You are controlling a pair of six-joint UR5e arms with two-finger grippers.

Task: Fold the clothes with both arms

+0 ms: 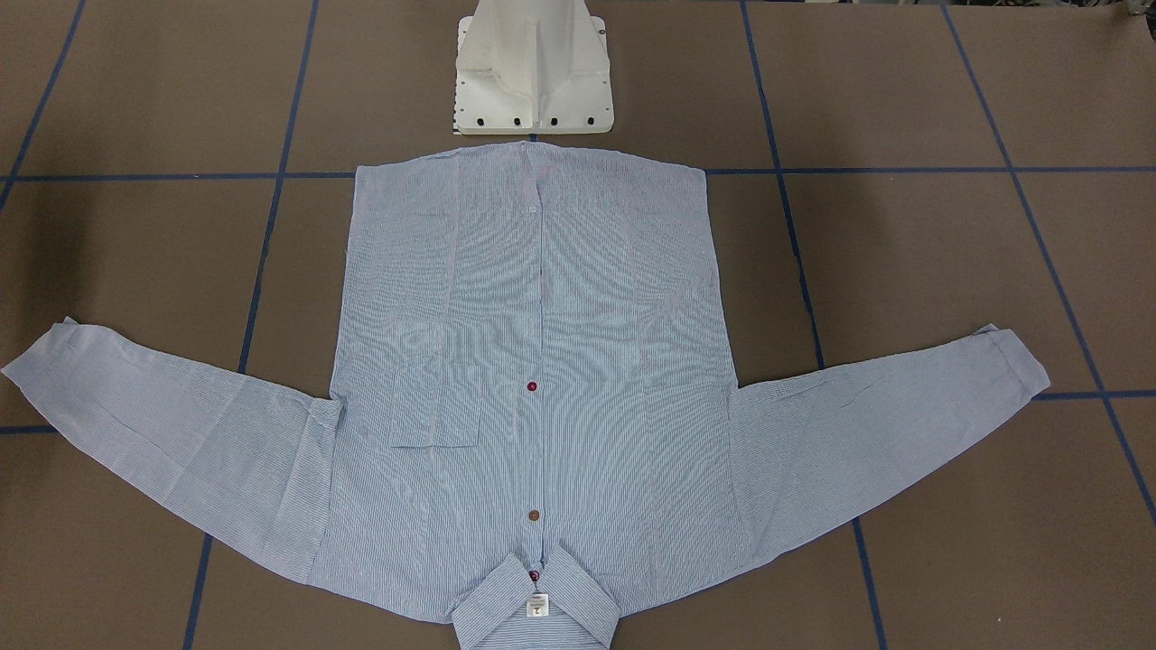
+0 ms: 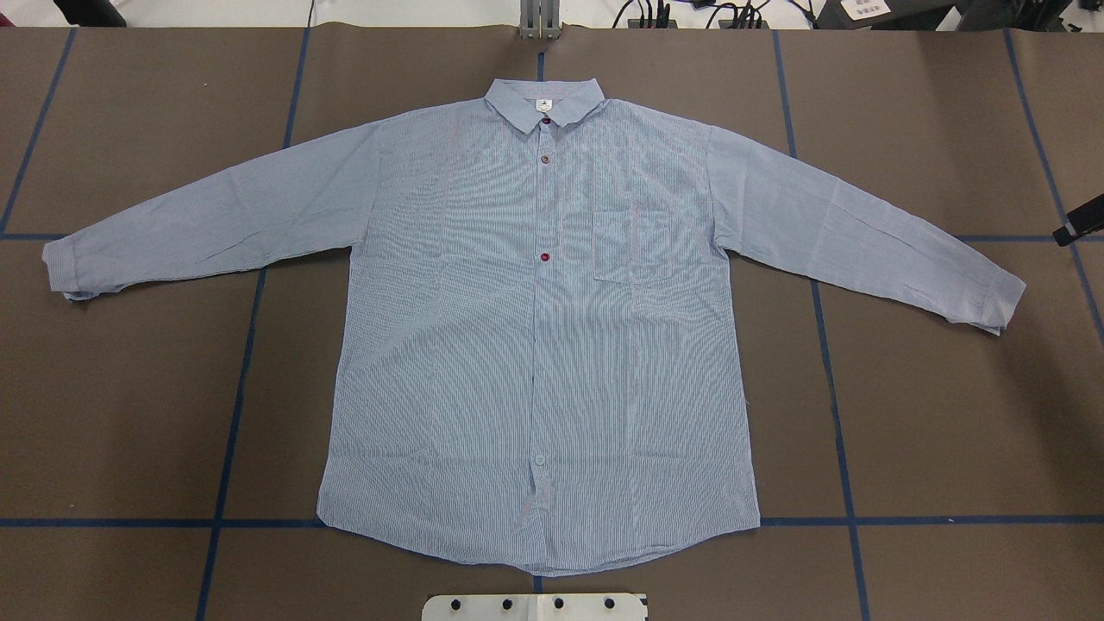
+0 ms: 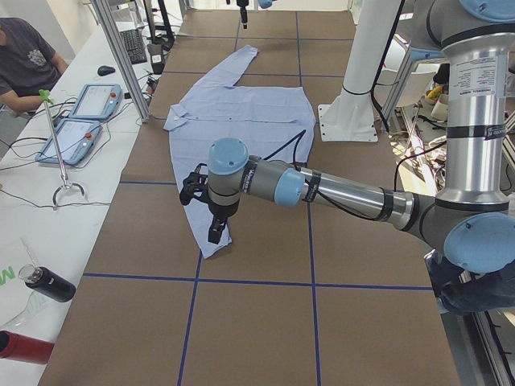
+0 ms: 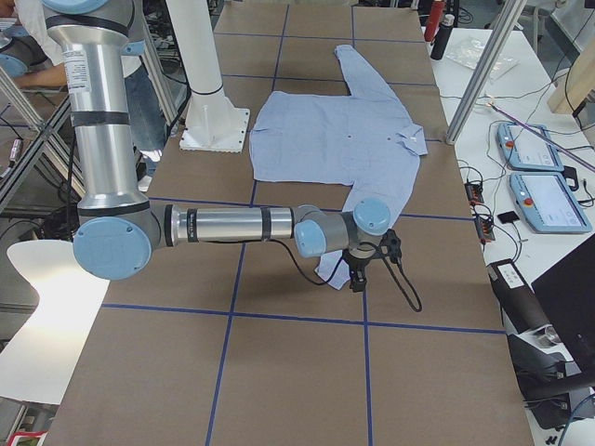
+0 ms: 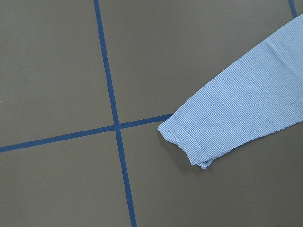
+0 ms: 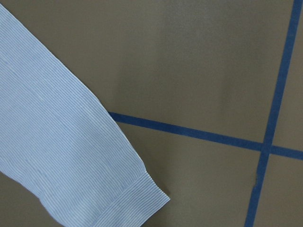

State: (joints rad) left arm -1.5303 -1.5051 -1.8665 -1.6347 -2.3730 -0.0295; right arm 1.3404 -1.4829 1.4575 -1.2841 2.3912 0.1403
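Observation:
The light blue striped shirt [image 2: 535, 328] lies flat and face up on the brown table, buttoned, with both sleeves spread out. Its collar [image 1: 535, 607] points away from the robot base. My left gripper [image 3: 216, 233] hangs over the left sleeve cuff [image 5: 189, 142]; whether it is open or shut I cannot tell. My right gripper [image 4: 358, 279] hovers by the right sleeve cuff [image 6: 132, 198], and only a black part of it [image 2: 1078, 228] shows at the overhead view's right edge. Its state I cannot tell either. No fingers show in the wrist views.
The white pedestal base [image 1: 533, 72] stands at the shirt's hem. Blue tape lines [image 2: 233, 414] grid the table. Beside the table are teach pendants [image 3: 80, 121], a seated person [image 3: 24, 64], bottles [image 3: 48, 283] and an aluminium post [image 4: 483, 65].

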